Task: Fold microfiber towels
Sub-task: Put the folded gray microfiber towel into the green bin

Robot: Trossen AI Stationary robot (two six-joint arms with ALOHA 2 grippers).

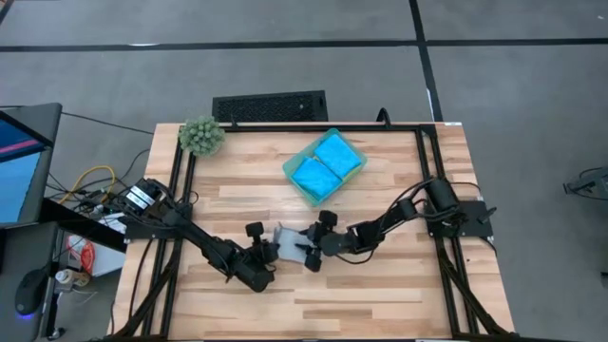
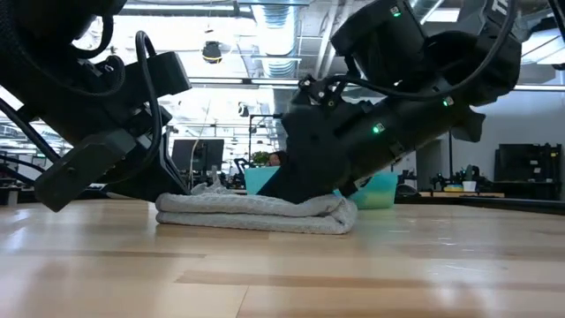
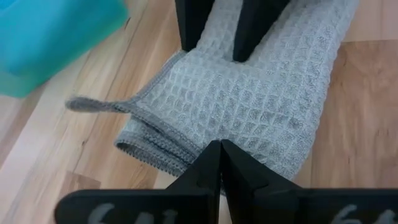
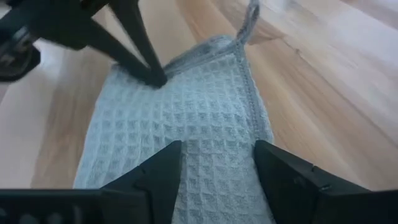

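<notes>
A light grey waffle-weave microfiber towel lies folded in several layers on the wooden table, and a small loop tag sticks out at one corner. My left gripper comes from the table's left, shut, with its tips on the towel's left end. My right gripper comes from the right, open, with its fingers over the towel's right end. Two sky-blue towels lie folded in the teal tray farther back. My left gripper presses its shut fingertips down on the top layer at the towel's left end, slanting down from the table's left. The towel lies flat on the table under them. My right gripper sets its two spread fingers astride the far edge of the towel's right end, slanting down from the table's right. Nothing is pinched between them; the towel stays flat on the table.
The teal tray stands toward the far middle of the table. A fuzzy green plant ball sits at the far left corner. Bare wood lies along the near edge, and black frame rails run along the sides.
</notes>
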